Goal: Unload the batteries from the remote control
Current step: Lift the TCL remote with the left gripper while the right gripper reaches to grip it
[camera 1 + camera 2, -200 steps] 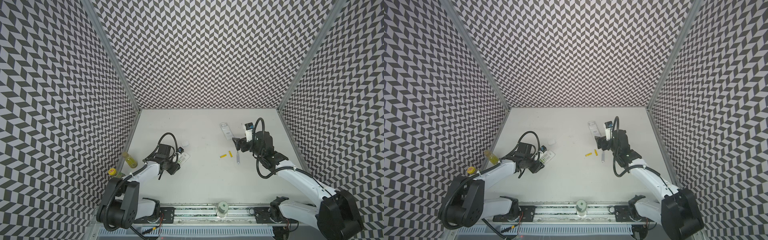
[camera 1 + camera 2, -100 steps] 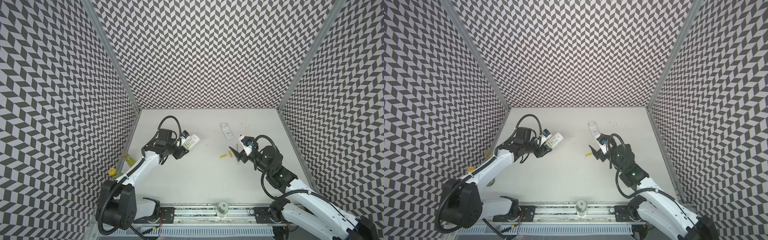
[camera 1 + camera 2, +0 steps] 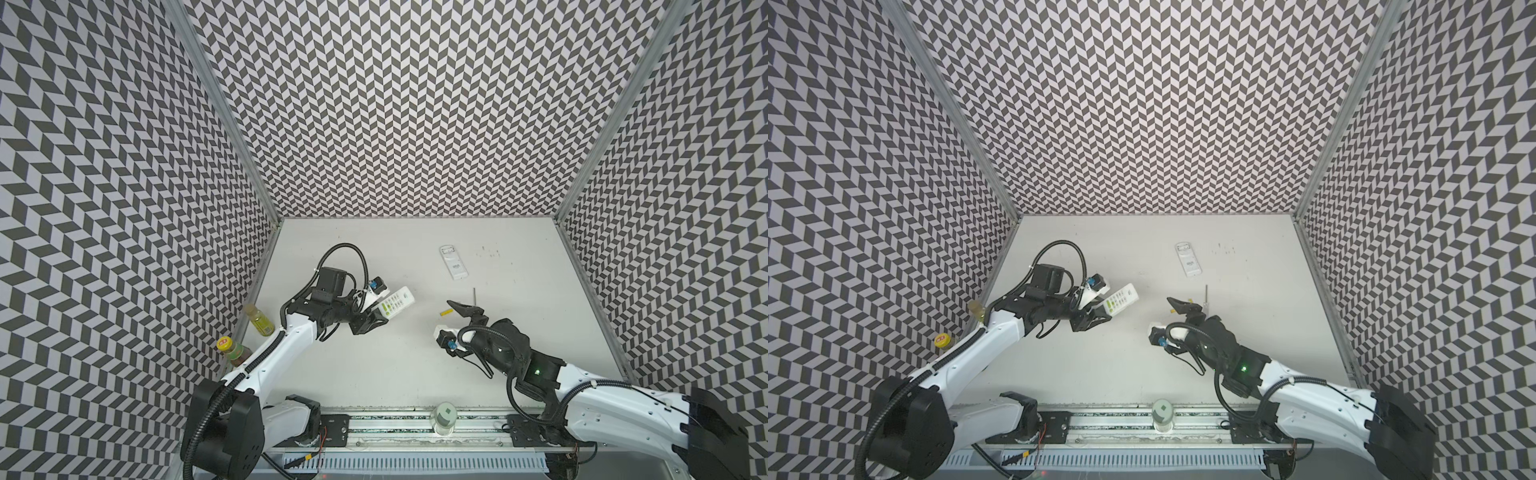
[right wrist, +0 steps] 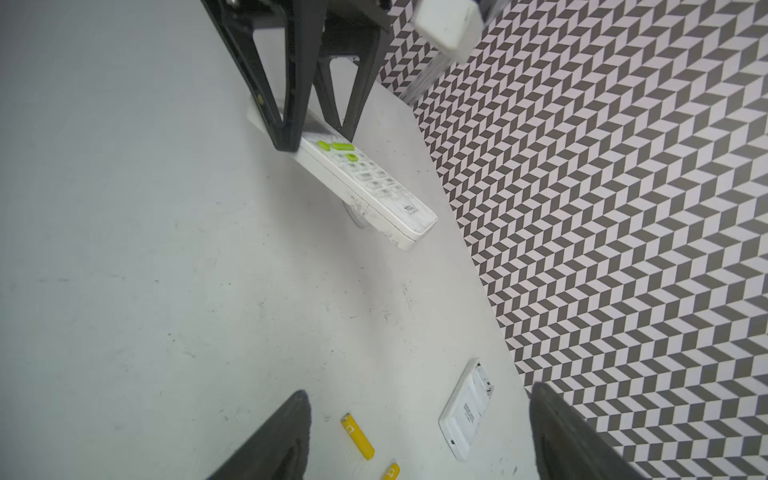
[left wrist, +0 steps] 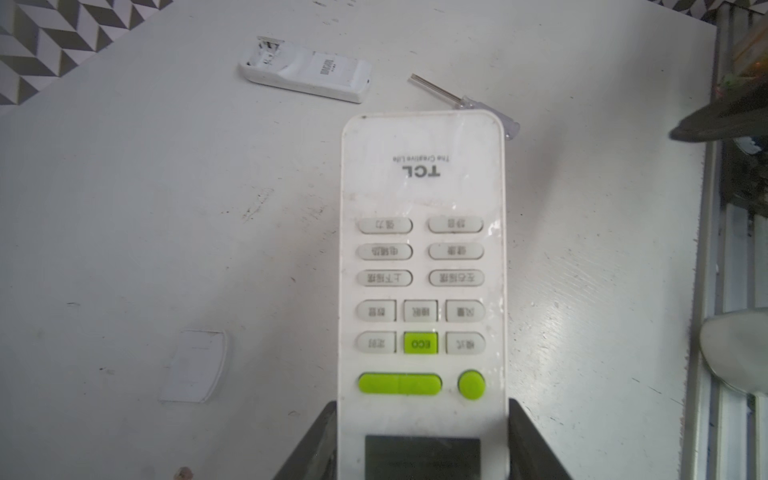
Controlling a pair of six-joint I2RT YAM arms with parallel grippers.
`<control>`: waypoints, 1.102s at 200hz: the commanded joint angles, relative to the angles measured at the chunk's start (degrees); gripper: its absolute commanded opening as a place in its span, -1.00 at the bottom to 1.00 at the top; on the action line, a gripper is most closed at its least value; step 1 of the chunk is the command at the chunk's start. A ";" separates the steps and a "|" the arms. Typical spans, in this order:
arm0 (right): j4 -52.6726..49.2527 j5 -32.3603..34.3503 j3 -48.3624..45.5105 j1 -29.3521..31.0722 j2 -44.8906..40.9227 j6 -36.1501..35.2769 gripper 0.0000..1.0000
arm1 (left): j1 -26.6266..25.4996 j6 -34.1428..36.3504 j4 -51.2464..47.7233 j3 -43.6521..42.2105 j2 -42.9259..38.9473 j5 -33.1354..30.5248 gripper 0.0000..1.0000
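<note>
My left gripper (image 5: 422, 415) is shut on the display end of a white remote control (image 5: 422, 249) with green buttons. It holds the remote above the table, buttons up, in both top views (image 3: 395, 305) (image 3: 1121, 300) and in the right wrist view (image 4: 365, 183); its underside is hidden. Two yellow batteries (image 4: 357, 436) (image 4: 390, 471) lie loose on the table in front of my right gripper (image 4: 419, 390), which is open and holds nothing. In a top view one battery (image 3: 446, 312) shows beside that gripper (image 3: 463, 311). A second white remote (image 3: 454, 262) (image 4: 467, 409) lies face down at the back.
A clear-handled screwdriver (image 3: 474, 295) (image 5: 457, 99) lies between the far remote and my right gripper. A loose white cover (image 5: 195, 365) lies flat on the table. Two bottles (image 3: 258, 320) (image 3: 230, 353) stand at the left edge. A jar (image 3: 444, 417) sits on the front rail.
My left arm lifted the remote and carried it toward the middle of the table. My right arm drew back from the screwdriver toward the front and turned, its gripper empty.
</note>
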 commanded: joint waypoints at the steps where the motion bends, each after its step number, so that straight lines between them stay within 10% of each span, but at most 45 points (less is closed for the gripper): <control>1: 7.25 5.51 0.06 1.34 2.81 -9.38 0.60 | 0.03 5.14 -2.50 -0.88 -1.41 3.91 -0.66; 132: 29.71 20.21 3.92 9.72 29.14 -18.85 0.51 | -6.34 6.82 -3.63 -1.74 -0.57 -2.21 -0.66; 220: 33.12 15.72 6.09 10.22 34.63 -20.02 0.20 | -6.88 6.59 -2.52 -1.78 0.00 -2.04 -0.66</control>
